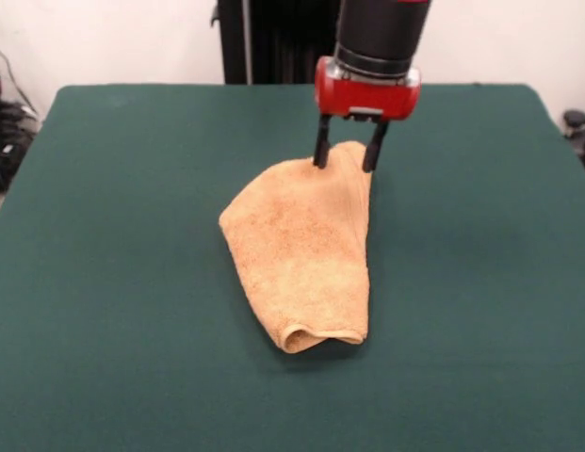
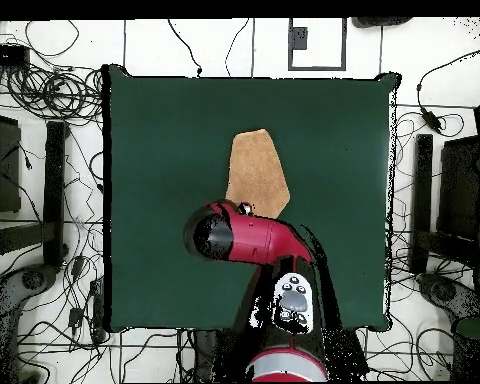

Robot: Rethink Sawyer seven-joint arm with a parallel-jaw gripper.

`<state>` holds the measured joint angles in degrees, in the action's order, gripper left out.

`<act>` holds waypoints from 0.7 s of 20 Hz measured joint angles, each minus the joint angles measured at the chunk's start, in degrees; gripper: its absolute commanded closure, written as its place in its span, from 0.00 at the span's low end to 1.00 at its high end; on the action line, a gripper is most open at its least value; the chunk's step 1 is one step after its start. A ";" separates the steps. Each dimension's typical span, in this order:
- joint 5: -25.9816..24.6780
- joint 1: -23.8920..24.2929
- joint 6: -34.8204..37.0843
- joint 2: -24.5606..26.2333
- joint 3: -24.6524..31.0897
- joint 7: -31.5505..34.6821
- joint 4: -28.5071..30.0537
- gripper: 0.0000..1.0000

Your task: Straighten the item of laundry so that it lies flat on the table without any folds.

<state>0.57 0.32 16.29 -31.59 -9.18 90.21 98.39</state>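
The orange-tan towel [image 1: 301,254] lies folded over on itself in the middle of the dark green table [image 1: 104,235]. It has a rolled double edge at its near end and narrows toward the far end. My gripper [image 1: 347,155] stands upright over the towel's far tip, fingers apart. One finger [image 1: 321,151] hovers above the cloth, and the other [image 1: 373,153] above its right edge, with the tip showing between them. In the overhead view the towel [image 2: 258,172] shows as a tapered shape on the table [image 2: 154,200]. There the red arm [image 2: 249,238] covers its end nearest the robot and hides the gripper.
Wide bare green table surrounds the towel on all sides. Cables [image 2: 44,95] and dark equipment [image 2: 4,160] lie on the floor around the table. The robot's black pedestal [image 1: 273,42] stands behind the table's far edge.
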 measured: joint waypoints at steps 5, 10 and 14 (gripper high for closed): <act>0.00 0.04 -2.99 2.17 -1.43 0.00 0.00 0.00; 0.02 0.28 -5.37 4.19 -1.48 0.00 -0.02 0.00; 0.02 0.62 -7.64 5.95 -1.43 0.00 -0.02 0.00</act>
<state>0.60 0.94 8.65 -25.64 -10.60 90.21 98.38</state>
